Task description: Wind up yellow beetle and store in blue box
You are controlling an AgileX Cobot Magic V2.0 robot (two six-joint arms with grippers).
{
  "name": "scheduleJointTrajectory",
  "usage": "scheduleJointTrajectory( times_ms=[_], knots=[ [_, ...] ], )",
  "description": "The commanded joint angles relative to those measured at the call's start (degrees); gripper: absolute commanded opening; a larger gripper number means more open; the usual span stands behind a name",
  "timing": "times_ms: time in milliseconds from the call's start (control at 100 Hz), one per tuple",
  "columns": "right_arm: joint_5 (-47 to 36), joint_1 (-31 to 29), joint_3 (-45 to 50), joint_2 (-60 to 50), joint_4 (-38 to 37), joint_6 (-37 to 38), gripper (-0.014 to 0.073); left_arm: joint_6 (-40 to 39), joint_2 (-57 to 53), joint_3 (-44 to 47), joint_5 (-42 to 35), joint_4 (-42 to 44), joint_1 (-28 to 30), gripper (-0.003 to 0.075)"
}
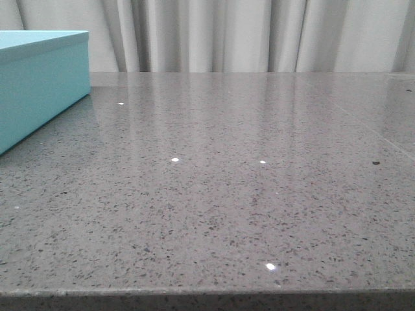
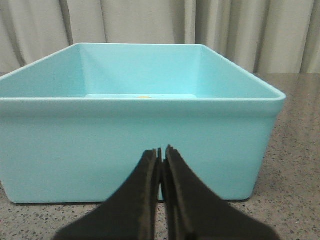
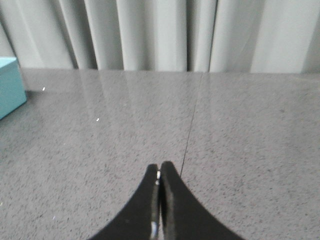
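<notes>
The blue box [image 2: 140,145] is seen directly ahead of the closed, empty left gripper [image 2: 161,150], at the bench's left edge; the right gripper [image 3: 159,167] is likewise closed on nothing.

Polished speckled grey stone on the counter [image 1: 259,194], glossy, catching light spots. Smooth matt plastic on the blue box [image 2: 135,145] at the left edge. Pleated pale cloth for the curtain [image 1: 246,32] behind.
</notes>
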Motion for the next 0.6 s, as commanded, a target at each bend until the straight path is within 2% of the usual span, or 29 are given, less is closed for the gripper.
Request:
scheduleJointTrajectory(
  times_ms=[0, 270, 390, 590],
  knots=[
    [-5.51, -1.86, -0.60, -1.39, -0.42, -0.31, -0.0068, -0.47, -1.89, 1.28, -4.09, -0.29, -0.47, -0.0019],
    [-17.51, -12.04, 8.99, -7.22, -1.10, -0.31, -0.0068, -0.47, -1.89, 1.28, -4.09, -0.29, -0.47, -0.0019],
    [-20.56, -13.68, 13.44, -10.45, -2.38, -0.31, -0.0068, -0.47, -1.89, 1.28, -4.09, -0.29, -0.47, -0.0018],
    [-20.66, -14.01, 20.71, -15.84, -2.61, -0.31, -0.0068, -0.47, -1.89, 1.28, -4.09, -0.29, -0.47, -0.0019]
  ],
)
